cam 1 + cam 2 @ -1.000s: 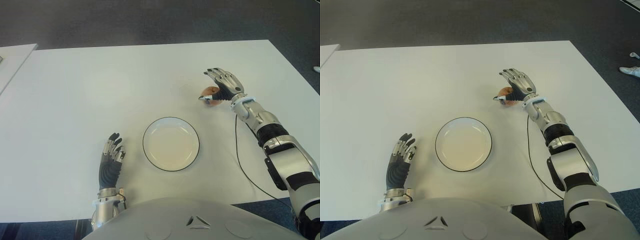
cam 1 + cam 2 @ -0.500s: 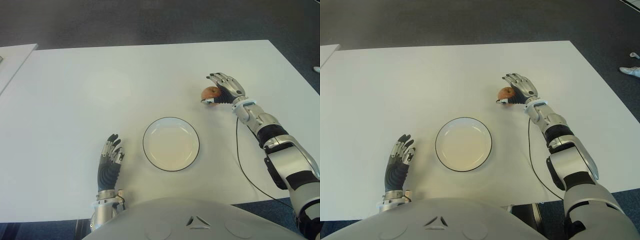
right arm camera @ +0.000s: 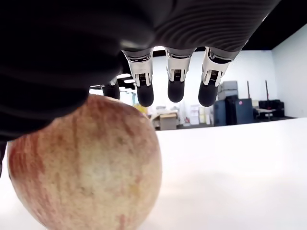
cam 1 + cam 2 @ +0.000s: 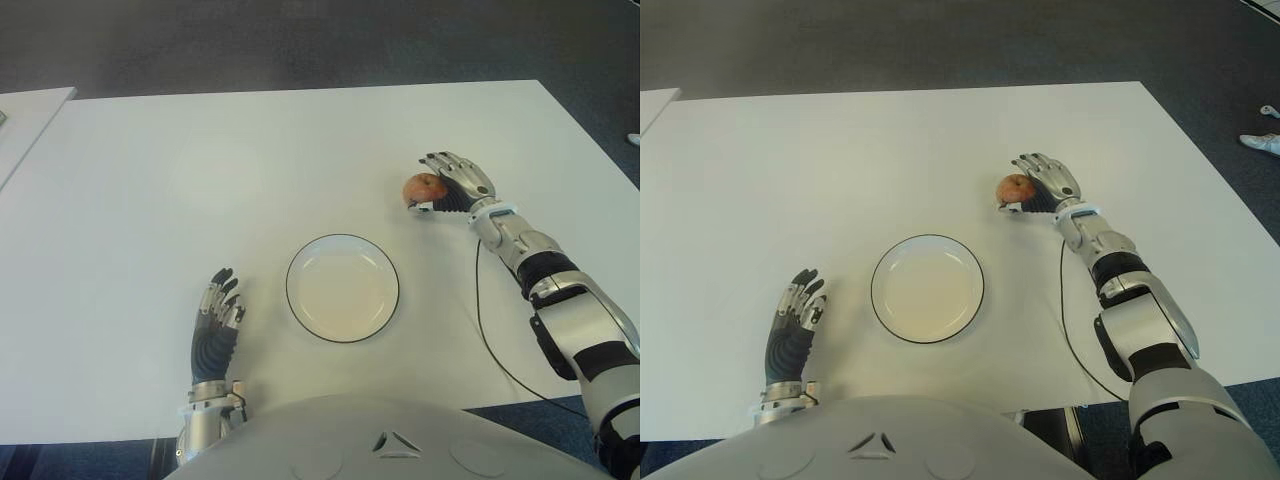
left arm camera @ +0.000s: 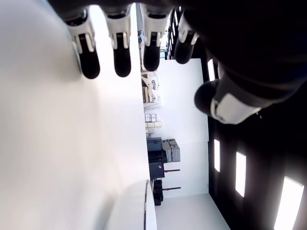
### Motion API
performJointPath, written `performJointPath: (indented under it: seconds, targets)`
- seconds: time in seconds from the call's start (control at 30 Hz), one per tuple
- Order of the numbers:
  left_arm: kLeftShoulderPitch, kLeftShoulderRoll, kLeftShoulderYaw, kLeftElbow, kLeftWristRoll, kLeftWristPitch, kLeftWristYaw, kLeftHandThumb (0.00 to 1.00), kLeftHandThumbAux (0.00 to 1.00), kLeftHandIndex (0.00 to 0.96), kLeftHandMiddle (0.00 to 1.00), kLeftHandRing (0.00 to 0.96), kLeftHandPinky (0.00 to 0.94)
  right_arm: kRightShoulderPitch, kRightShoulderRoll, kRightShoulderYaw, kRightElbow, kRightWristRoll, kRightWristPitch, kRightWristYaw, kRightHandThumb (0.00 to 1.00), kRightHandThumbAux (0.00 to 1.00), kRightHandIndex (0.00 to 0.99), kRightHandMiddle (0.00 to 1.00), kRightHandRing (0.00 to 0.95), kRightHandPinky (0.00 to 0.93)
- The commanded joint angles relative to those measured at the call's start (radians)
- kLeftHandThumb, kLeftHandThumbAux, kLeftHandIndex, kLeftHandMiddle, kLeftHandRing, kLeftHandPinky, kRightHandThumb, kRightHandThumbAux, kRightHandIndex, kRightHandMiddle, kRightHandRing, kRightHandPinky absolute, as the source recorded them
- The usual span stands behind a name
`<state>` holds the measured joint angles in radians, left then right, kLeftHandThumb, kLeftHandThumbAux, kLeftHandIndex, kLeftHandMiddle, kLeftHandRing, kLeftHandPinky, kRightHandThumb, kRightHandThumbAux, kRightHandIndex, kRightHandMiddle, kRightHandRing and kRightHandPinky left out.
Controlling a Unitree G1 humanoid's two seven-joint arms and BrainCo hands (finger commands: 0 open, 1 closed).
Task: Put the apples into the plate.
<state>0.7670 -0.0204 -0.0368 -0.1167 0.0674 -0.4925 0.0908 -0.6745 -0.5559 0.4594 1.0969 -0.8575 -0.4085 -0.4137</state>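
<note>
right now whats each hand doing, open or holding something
Left hand: open, fingers straight, holding nothing, left of the plate.
Right hand: fingers spread beside the apple, on its far side, against it but not closed on it.

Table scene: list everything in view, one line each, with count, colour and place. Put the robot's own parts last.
apple: one, red-yellow, on the table at the right, beyond the plate.
plate: one, white with a dark rim, front centre, nothing in it.
table: one, white, under everything.
cable: one, black, along the right arm.
right hand: one, grey-black, against the apple, fingers straight out past its far side but not closed.
left hand: one, grey-black, left of the plate, fingers straight, holding nothing.
</note>
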Motion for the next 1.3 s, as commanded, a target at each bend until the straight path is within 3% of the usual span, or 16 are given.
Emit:
performJointPath:
  seconds: [0.03,0.57,1.3]
  targets:
    - [0.007,0.003,0.003,0.000,-0.010,0.002,-0.013,0.106,0.525,0.121,0.119,0.146,0.194,0.005,-0.003,0.007,0.014,0.018,0.008,-0.009,0.348,0.386,0.009,0.000,0.000,0.000]
    - [0.012,0.004,0.004,-0.011,-0.021,0.005,-0.018,0.113,0.527,0.131,0.128,0.153,0.199,0.023,0.005,0.011,0.018,0.036,0.010,-0.030,0.315,0.370,0.001,0.000,0.000,0.000]
    - [0.028,-0.003,0.004,-0.041,-0.017,0.014,-0.022,0.124,0.520,0.132,0.126,0.146,0.193,-0.007,0.040,0.037,0.073,0.040,0.013,-0.022,0.338,0.408,0.015,0.000,0.000,0.000]
